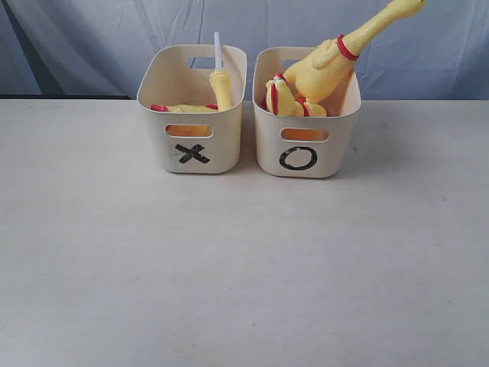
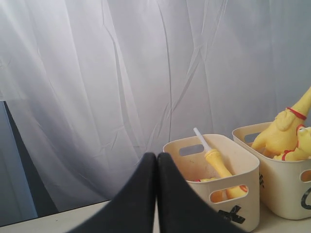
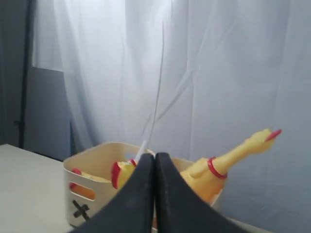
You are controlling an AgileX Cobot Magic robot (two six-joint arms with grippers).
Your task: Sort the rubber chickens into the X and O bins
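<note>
Two cream bins stand side by side at the back of the table. The X bin (image 1: 192, 145) holds a yellow rubber chicken (image 1: 219, 88) with a white tube (image 1: 218, 50) sticking up. In the O bin (image 1: 302, 149) a big chicken (image 1: 336, 57) leans out to the right, neck in the air, beside a smaller one (image 1: 281, 99). Neither gripper shows in the exterior view. My left gripper (image 2: 156, 158) is shut and empty, back from the X bin (image 2: 238, 194). My right gripper (image 3: 155, 158) is shut and empty too, with the X bin (image 3: 80, 194) and the big chicken (image 3: 218, 167) beyond it.
The beige table (image 1: 229, 267) stretches wide in front of the bins. A pale blue-white curtain (image 1: 92, 38) hangs behind them, with a dark gap (image 2: 19, 184) at its edge.
</note>
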